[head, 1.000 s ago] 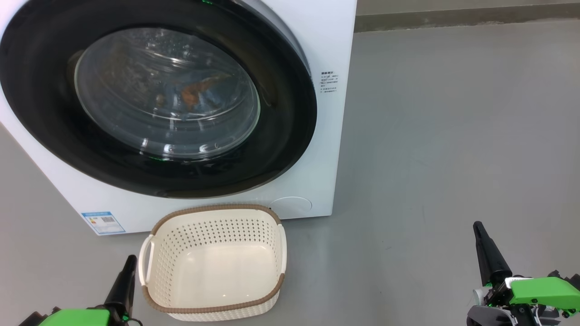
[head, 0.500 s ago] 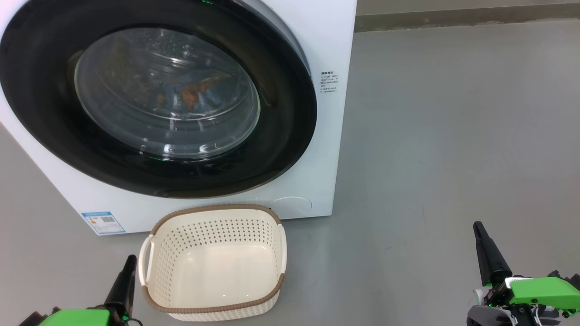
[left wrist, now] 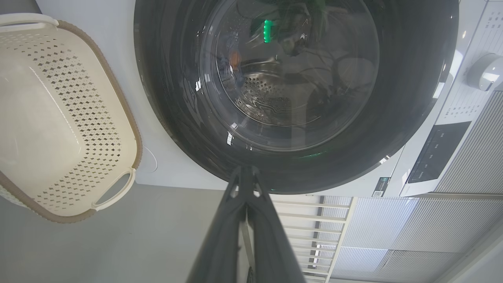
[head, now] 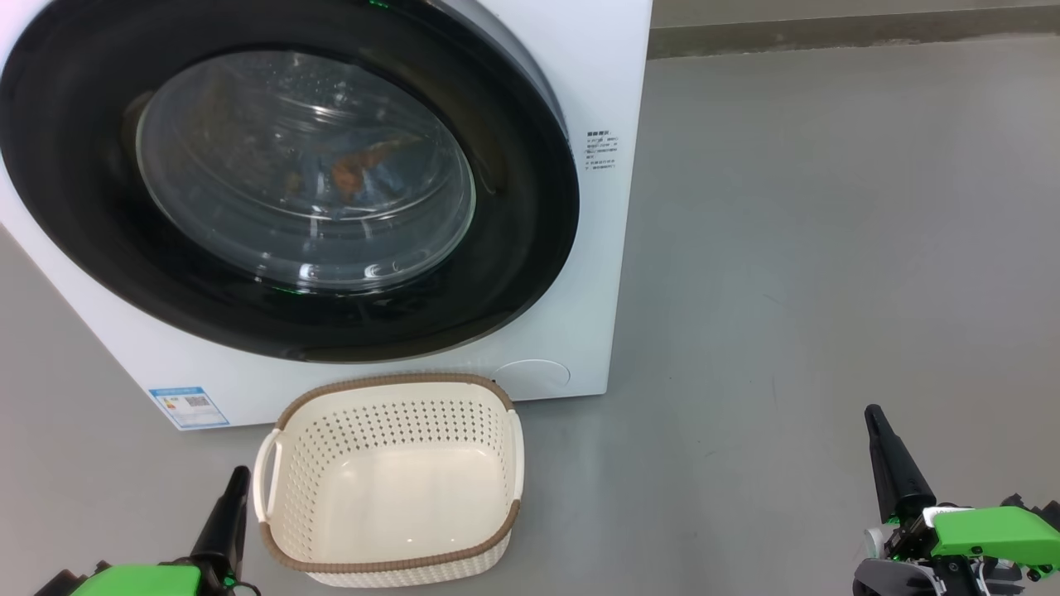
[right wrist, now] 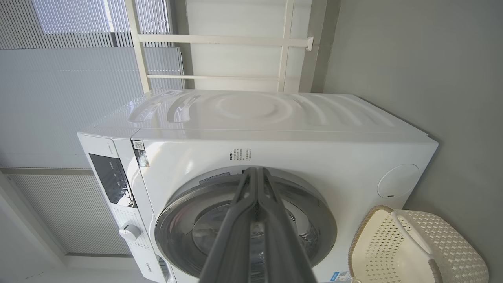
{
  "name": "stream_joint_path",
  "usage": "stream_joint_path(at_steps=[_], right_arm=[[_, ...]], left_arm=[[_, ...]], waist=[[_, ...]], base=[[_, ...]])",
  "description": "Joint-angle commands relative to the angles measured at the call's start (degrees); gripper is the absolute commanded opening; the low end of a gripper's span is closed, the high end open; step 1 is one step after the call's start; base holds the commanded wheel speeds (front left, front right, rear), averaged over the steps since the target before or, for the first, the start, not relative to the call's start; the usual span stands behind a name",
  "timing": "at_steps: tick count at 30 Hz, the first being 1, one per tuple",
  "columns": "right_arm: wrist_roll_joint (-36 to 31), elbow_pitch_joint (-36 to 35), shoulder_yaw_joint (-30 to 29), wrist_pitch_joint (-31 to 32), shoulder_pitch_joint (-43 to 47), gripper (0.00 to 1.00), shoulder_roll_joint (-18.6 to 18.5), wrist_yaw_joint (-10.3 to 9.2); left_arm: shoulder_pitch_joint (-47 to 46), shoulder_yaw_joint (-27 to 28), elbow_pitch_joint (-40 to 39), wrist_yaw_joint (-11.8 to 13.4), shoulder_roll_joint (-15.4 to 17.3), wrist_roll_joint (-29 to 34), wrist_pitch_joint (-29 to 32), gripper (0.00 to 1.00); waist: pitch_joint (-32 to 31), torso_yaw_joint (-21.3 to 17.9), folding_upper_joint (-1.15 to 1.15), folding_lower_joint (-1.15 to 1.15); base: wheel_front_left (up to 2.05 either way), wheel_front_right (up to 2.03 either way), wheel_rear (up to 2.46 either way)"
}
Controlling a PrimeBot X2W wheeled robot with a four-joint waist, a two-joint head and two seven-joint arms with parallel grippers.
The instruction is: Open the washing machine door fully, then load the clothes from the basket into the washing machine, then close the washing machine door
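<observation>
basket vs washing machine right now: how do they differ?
The basket is empty; the washing machine holds the clothes behind its shut door. The basket is cream, perforated, open-topped; the washing machine is a white box. The basket is far smaller than the washing machine. Both stand on the floor.

I am seeing the washing machine door (head: 281, 182) running off the top and left edges of the head view, and through it I am making out the clothes (head: 352, 170) only as a smeared orange and blue patch, too blurred to count. The blue label (head: 189, 406) and the printed lines (head: 602, 149) on the washing machine (head: 596, 66) are coming through too small for me to read. That view's bottom edge is cutting away most of the left gripper (head: 238, 476) and the right gripper (head: 872, 414)
</observation>
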Motion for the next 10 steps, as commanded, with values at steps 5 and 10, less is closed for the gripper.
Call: stream_joint_path(at_steps=[5, 10], right_arm=[[0.23, -1.76, 1.28, 0.43, -0.35, 0.0, -0.16, 0.09], [0.23, -1.76, 1.28, 0.43, -0.35, 0.0, -0.16, 0.09]], left_arm=[[-2.35, 1.98, -1.52, -0.17, 0.69, -0.49, 0.11, 0.0], [-2.35, 1.98, -1.52, -0.17, 0.69, -0.49, 0.11, 0.0]], waist=[[0.0, 0.0, 0.0, 0.0], [0.0, 0.0, 0.0, 0.0]], base=[[0.0, 0.0, 0.0], [0.0, 0.0, 0.0]])
